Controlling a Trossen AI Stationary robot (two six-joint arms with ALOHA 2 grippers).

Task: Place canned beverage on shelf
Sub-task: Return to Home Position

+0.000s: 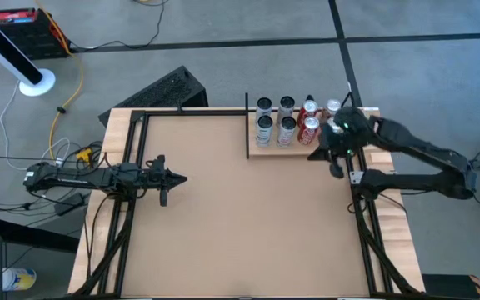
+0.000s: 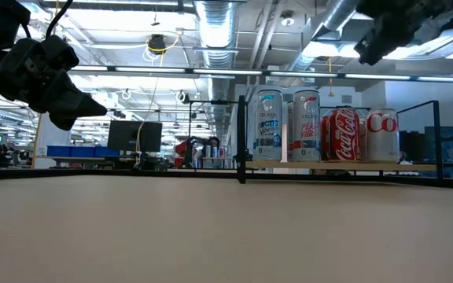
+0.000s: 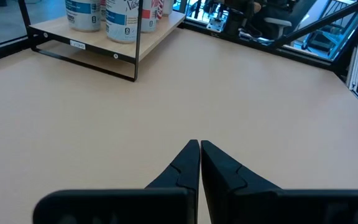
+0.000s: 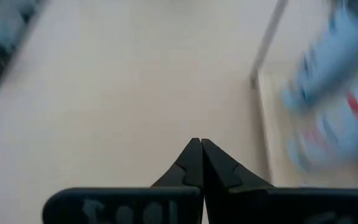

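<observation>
Several cans stand upright on the shelf (image 1: pixel 275 149), a pale plank with black posts at the table's far right. Most of the silver ones (image 1: pixel 264 126) are toward its left and the red ones (image 1: pixel 310 127) toward its right; in the low view the red cans (image 2: pixel 341 135) stand between silver ones (image 2: pixel 267 126). My right gripper (image 1: pixel 312 155) hangs shut above the table just in front of the shelf, slanting down, and holds nothing. My left gripper (image 1: pixel 182 178) is shut and nearly level over the table's left part, far from the shelf, with nothing in it (image 3: pixel 199 147).
A thin black post (image 1: pixel 247 125) marks the shelf's left end. The tan tabletop (image 1: pixel 240 225) stretches bare between the two arms and toward the near edge. Black frame rails (image 1: pixel 365 225) run along the table's left and right sides.
</observation>
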